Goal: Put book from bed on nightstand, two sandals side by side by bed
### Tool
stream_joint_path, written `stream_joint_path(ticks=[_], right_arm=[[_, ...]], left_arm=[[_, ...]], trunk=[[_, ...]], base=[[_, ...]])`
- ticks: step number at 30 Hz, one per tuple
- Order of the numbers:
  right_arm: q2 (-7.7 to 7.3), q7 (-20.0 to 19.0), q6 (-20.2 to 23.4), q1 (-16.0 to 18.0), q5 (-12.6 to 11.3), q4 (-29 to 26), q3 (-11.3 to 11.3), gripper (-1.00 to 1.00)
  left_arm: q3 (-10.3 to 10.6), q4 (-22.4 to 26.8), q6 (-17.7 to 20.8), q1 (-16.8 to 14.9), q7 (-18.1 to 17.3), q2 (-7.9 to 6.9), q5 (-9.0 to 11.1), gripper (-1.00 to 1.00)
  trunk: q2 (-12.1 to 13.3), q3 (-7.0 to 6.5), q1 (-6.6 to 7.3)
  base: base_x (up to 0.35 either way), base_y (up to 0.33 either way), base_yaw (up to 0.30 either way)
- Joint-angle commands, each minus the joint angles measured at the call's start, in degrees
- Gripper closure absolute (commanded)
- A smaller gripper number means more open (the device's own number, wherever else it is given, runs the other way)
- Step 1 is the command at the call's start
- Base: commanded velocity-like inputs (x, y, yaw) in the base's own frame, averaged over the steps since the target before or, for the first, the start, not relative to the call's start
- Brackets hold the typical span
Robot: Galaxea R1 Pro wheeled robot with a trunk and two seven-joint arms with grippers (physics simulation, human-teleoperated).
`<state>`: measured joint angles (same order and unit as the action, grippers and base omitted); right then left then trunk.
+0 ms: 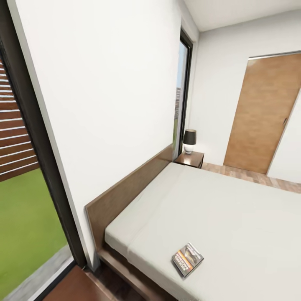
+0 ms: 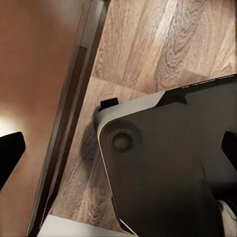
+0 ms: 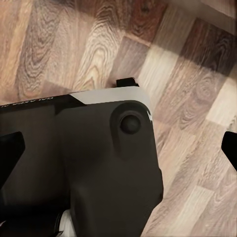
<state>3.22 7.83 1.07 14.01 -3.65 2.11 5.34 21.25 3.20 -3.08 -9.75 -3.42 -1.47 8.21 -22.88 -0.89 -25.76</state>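
The book lies flat on the bed, close to the mattress's near edge, its dark cover with an orange band facing up. A nightstand stands at the far end of the brown headboard and carries a black-shaded lamp. My left gripper hangs open over my own grey base and the plank floor, with a dark fingertip at each side edge of the picture. My right gripper is open too, also over the base, fingertips far out. The two sandals are out of view.
A tall window onto grass is at the near left, and a narrow one is beyond the headboard. A brown door stands past the bed. A reddish-brown wooden surface lies by the bed's near corner.
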Motion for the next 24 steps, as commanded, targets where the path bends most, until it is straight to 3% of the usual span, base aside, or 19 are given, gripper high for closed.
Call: stream_joint_path(ticks=[1, 24], right_arm=[[0.02, 0.16, -0.01, 0.06, -0.22, 0.09, 0.35, -1.0], [0.01, 0.15, -0.01, 0.06, -0.22, 0.09, 0.32, -1.0]], left_arm=[[0.47, -0.03, -0.17, 0.0, -0.19, -0.03, 0.6, -1.0], [0.47, -0.03, -0.17, 0.0, -0.19, -0.03, 0.58, -1.0]], trunk=[[-0.04, 0.02, -0.02], [-0.04, 0.02, -0.02]], base=[[0.0, 0.0, -0.278], [0.0, 0.0, -0.26]])
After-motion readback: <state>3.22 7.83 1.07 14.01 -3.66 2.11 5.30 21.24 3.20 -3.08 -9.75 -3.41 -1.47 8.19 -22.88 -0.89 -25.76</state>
